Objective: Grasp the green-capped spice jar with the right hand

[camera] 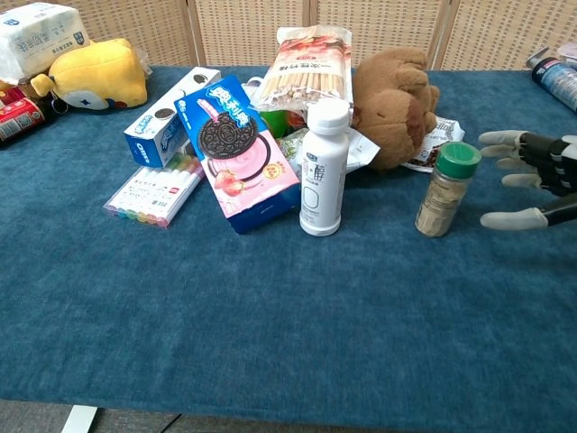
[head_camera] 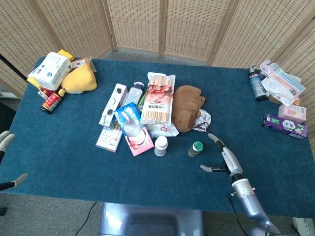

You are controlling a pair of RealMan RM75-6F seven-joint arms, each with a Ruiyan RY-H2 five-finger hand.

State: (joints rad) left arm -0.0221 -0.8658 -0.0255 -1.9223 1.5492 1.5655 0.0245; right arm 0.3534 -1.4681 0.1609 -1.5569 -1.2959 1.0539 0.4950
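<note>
The green-capped spice jar (head_camera: pixel 195 148) (camera: pixel 446 188) stands upright on the blue table, in front of the brown plush toy (head_camera: pixel 187 107) (camera: pixel 394 102). My right hand (head_camera: pixel 220 158) (camera: pixel 531 179) hovers just to the jar's right with its fingers spread wide, thumb low and fingers above, holding nothing. A small gap separates its fingertips (camera: pixel 491 140) from the jar. My left hand (head_camera: pixel 6 157) shows only at the far left edge of the head view, fingers apart and holding nothing.
A white bottle (camera: pixel 323 168) stands left of the jar, beside a pink cookie box (camera: pixel 239 151) and a chopstick packet (head_camera: pixel 158 97). A snack wrapper (camera: pixel 435 142) lies behind the jar. Boxes and bottles (head_camera: pixel 283 101) crowd the table's right end.
</note>
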